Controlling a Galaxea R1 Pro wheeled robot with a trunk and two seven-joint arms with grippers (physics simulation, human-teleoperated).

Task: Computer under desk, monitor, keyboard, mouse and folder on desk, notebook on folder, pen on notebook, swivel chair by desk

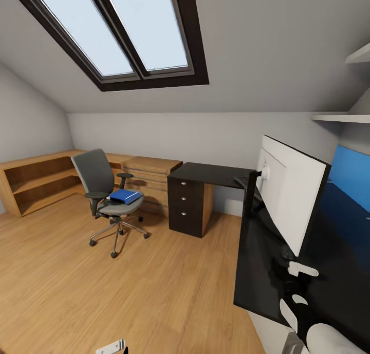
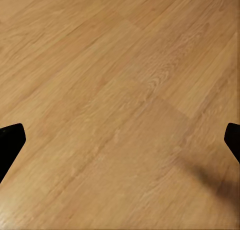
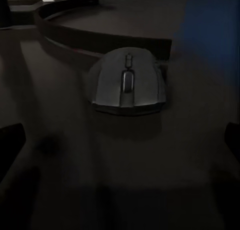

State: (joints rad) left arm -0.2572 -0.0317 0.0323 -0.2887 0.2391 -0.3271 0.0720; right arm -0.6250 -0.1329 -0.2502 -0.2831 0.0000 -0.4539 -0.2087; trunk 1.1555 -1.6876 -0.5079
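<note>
White rounded arm shell (image 1: 329,338) — black fingers (image 2: 10,142), blunt tips; black fingers (image 3: 11,145) too.

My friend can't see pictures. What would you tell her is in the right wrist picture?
A small black mouse sits on the glossy black desk, right beside the monitor's curved black stand leg. The right gripper's two dark fingertips are spread wide apart, with the mouse ahead of them.
</note>
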